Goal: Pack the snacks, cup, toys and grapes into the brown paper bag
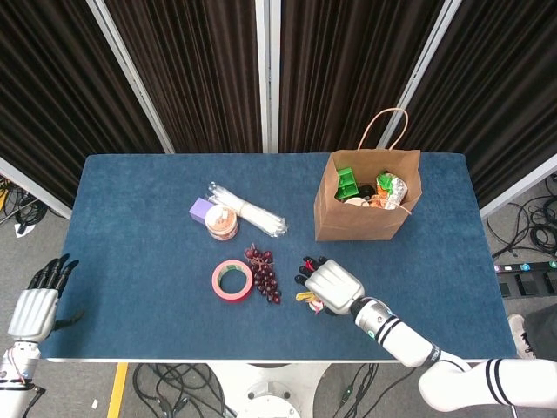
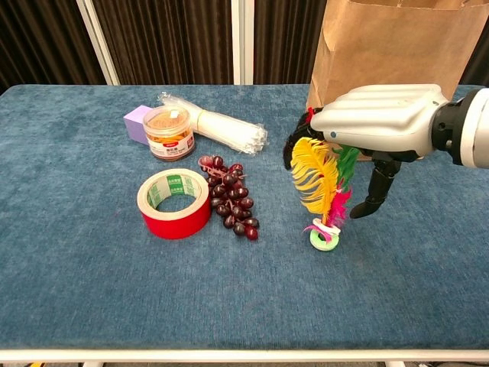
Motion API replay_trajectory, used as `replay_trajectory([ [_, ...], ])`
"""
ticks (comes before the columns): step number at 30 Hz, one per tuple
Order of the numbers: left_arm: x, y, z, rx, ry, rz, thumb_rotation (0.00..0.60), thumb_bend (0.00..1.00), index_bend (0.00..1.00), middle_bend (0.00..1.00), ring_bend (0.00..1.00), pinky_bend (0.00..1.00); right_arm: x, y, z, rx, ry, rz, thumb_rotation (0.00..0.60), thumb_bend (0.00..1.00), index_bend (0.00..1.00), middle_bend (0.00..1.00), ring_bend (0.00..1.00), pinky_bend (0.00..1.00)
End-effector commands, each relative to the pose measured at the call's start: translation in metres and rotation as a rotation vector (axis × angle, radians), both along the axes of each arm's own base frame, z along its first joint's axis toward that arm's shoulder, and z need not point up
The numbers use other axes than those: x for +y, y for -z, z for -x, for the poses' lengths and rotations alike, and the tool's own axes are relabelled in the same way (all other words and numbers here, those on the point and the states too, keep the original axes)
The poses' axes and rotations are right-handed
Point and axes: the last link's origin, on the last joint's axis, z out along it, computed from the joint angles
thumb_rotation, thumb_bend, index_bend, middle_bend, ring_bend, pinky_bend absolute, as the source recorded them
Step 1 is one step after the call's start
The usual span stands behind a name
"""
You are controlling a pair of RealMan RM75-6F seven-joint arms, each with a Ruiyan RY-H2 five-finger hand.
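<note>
Head view: brown paper bag [image 1: 365,213] part-filled; grapes [image 1: 264,273] still out, right hand [image 1: 333,286] half-curled around feather toy [image 2: 324,183], grip unclear.

Right hand [image 2: 380,122] palm down, fingers [image 2: 295,147] curling, left hand [image 1: 35,306] idle

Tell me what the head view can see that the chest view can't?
Only the head view shows the left hand off the table's corner, and the snacks inside the brown paper bag. Only the chest view shows the feather toy standing upright. Both share the right hand over the toy, the grapes and the red tape roll.
</note>
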Motion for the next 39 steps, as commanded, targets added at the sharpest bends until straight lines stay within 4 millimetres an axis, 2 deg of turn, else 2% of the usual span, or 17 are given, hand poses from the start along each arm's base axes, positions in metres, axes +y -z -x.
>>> replay_trajectory([
  [1,0.0,0.0,0.0,0.002,0.002,0.001,0.6,0.23,0.14,0.13,0.03,0.17,0.0,0.001,0.003,0.014,-0.004,0.013,0.6,0.0,0.45,0.33,0.24,0.48],
  [6,0.0,0.0,0.0,0.004,0.001,0.001,0.6,0.23,0.14,0.13,0.03,0.17,-0.001,0.003,0.005,0.03,-0.012,0.034,0.6,0.0,0.57,0.39,0.31,0.56],
  [11,0.0,0.0,0.0,0.005,0.001,0.001,0.6,0.23,0.14,0.13,0.03,0.17,-0.002,0.003,0.005,0.033,-0.014,0.057,0.6,0.08,0.67,0.46,0.38,0.64],
  [20,0.0,0.0,0.0,0.006,-0.001,0.001,0.6,0.23,0.14,0.13,0.03,0.17,-0.003,0.005,0.007,0.044,-0.034,0.098,0.6,0.18,0.83,0.58,0.5,0.71],
  [25,0.0,0.0,0.0,0.003,-0.004,0.001,0.6,0.23,0.14,0.13,0.03,0.17,-0.004,0.002,0.004,0.035,-0.046,0.11,0.6,0.2,0.86,0.6,0.52,0.72],
  [33,0.0,0.001,0.0,-0.002,-0.004,0.003,0.6,0.23,0.14,0.13,0.03,0.17,-0.007,-0.02,-0.026,-0.012,-0.102,0.165,0.6,0.21,0.87,0.6,0.53,0.73],
  [39,0.0,0.001,-0.001,-0.005,-0.002,0.004,0.6,0.23,0.14,0.13,0.03,0.17,-0.018,-0.048,-0.079,-0.072,-0.19,0.258,0.6,0.21,0.87,0.6,0.53,0.73],
])
